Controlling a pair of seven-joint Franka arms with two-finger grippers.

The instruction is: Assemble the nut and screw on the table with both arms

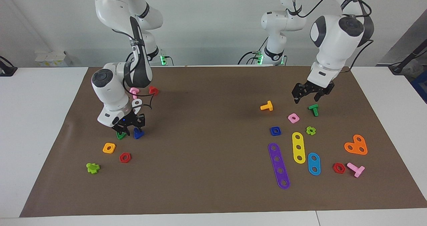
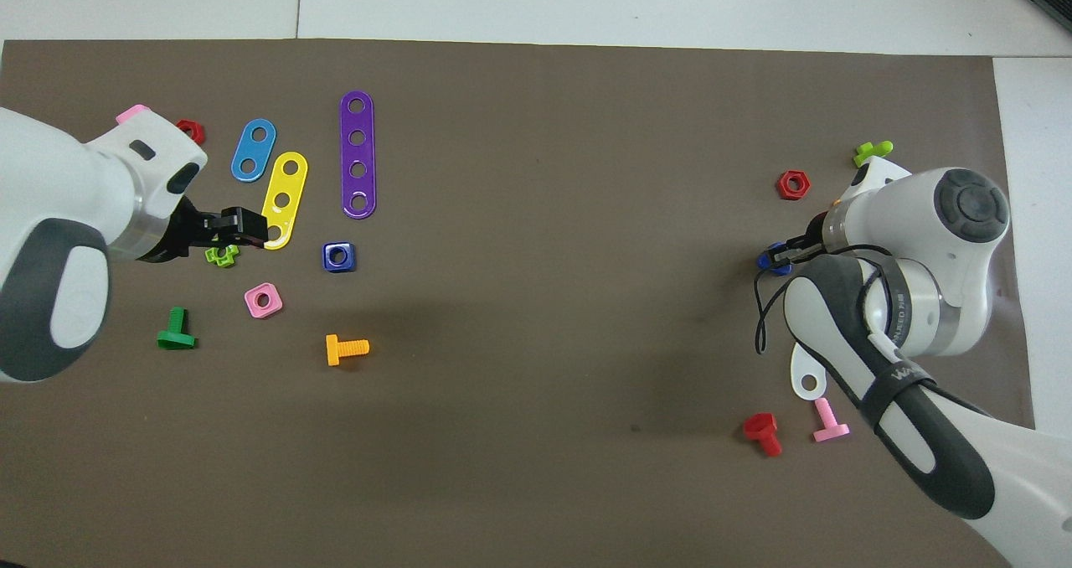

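The dark blue square nut [image 1: 275, 131] lies flat on the brown mat [image 1: 213, 186] toward the left arm's end; it also shows in the overhead view [image 2: 338, 256]. The dark blue screw [image 1: 138, 133] lies at the right arm's end, beside a green triangular nut [image 1: 120, 135]. My right gripper [image 1: 130, 131] is low over these two, and the screw [image 2: 770, 260] peeks out at its tip [image 2: 780, 254]. My left gripper [image 1: 307, 99] is open and empty, raised over the mat near a green screw [image 1: 314, 109].
Near the blue nut lie a pink square nut [image 1: 293, 118], an orange screw [image 1: 267, 106], and purple [image 1: 279, 166], yellow [image 1: 298, 147] and blue [image 1: 314, 163] strips. By the right gripper lie an orange square nut [image 1: 109, 148] and a red hex nut [image 1: 125, 157].
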